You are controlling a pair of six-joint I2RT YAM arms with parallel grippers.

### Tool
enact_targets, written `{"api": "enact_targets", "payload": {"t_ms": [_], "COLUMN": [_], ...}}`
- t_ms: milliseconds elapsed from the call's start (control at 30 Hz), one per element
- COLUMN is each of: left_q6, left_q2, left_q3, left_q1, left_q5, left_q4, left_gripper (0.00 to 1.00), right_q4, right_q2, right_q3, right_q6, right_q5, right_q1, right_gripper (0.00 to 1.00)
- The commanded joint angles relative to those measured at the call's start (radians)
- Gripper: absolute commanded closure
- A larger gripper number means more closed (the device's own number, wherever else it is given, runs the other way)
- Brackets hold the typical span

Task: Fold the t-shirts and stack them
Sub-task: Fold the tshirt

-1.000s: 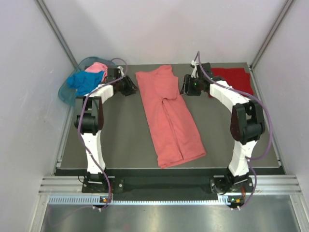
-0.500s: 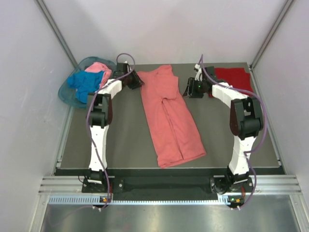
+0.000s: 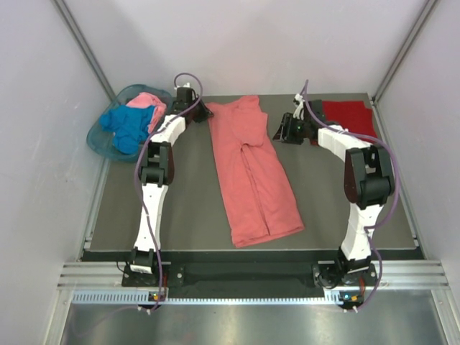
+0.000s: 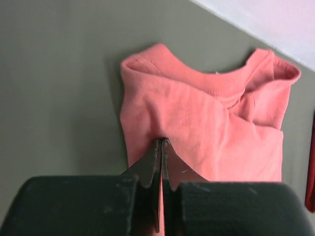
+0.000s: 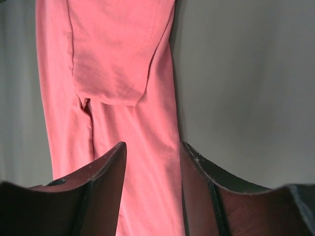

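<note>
While the left end effector is pressed together on a small nip of the salmon-coral t-shirt at its shoulder edge, the right end effector hangs half spread with the shirt's other edge beneath its tips, gripping nothing. Trouble ahead: a lift from the left alone could drag the long shirt askew across the bench. So thin a pinch might also catch one layer only, or slip free and spill the fold. A second ago the left end effector stood spread, off the shirt and nearer the basket; now it's across and clamped. The right has barely shifted.
</note>
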Motion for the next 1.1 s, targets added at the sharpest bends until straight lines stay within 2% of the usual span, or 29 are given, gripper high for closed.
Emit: {"api": "enact_targets", "payload": {"t_ms": [0, 133, 200, 233, 400, 533, 567, 600, 767, 967, 1067], "left_q6": [-0.005, -0.003, 0.013, 0.033, 0.118, 0.167, 0.173, 0.185, 0.208, 0.19, 0.162], "left_q2": [0.079, 0.073, 0.001, -0.036, -0.336, -0.533, -0.602, -0.633, -0.838, -1.045, -1.142], "left_q3": [0.09, 0.116, 0.05, 0.01, -0.312, -0.526, -0.603, -0.638, -0.924, -1.186, -1.309], "left_q1": [0.021, 0.029, 0.029, 0.029, 0.029, 0.026, 0.021, 0.006, -0.092, -0.284, -0.374], "left_q5": [-0.051, 0.0, 0.029, 0.032, -0.015, -0.046, -0.04, -0.046, -0.039, 0.039, 0.084], "left_q4": [0.01, -0.007, -0.015, -0.012, -0.025, -0.039, -0.039, -0.065, -0.078, -0.065, -0.043], "left_gripper": [1.0, 1.0, 0.98, 0.87, 0.67, 0.66, 0.66, 0.66, 0.66, 0.67, 0.67], "right_q4": [0.06, -0.024, -0.093, -0.119, -0.286, -0.348, -0.353, -0.363, -0.37, -0.405, -0.376], "right_q2": [-0.064, -0.069, -0.106, -0.123, -0.32, -0.486, -0.521, -0.573, -0.662, -0.695, -0.683], "right_q3": [0.01, 0.021, -0.001, -0.028, -0.189, -0.4, -0.437, -0.473, -0.655, -0.743, -0.784], "right_q6": [0.021, 0.001, -0.009, -0.022, -0.052, -0.045, -0.038, -0.033, -0.012, -0.002, 0.002], "right_q5": [0.013, 0.03, 0.054, 0.062, 0.138, 0.091, 0.092, 0.097, 0.067, 0.135, 0.122], "right_q1": [-0.013, -0.013, -0.013, -0.014, -0.013, -0.011, -0.009, 0.001, 0.024, 0.064, 0.078], "right_gripper": [0.52, 0.53, 0.52, 0.51, 0.53, 0.77, 0.86, 0.89, 0.95, 0.97, 0.97]}}
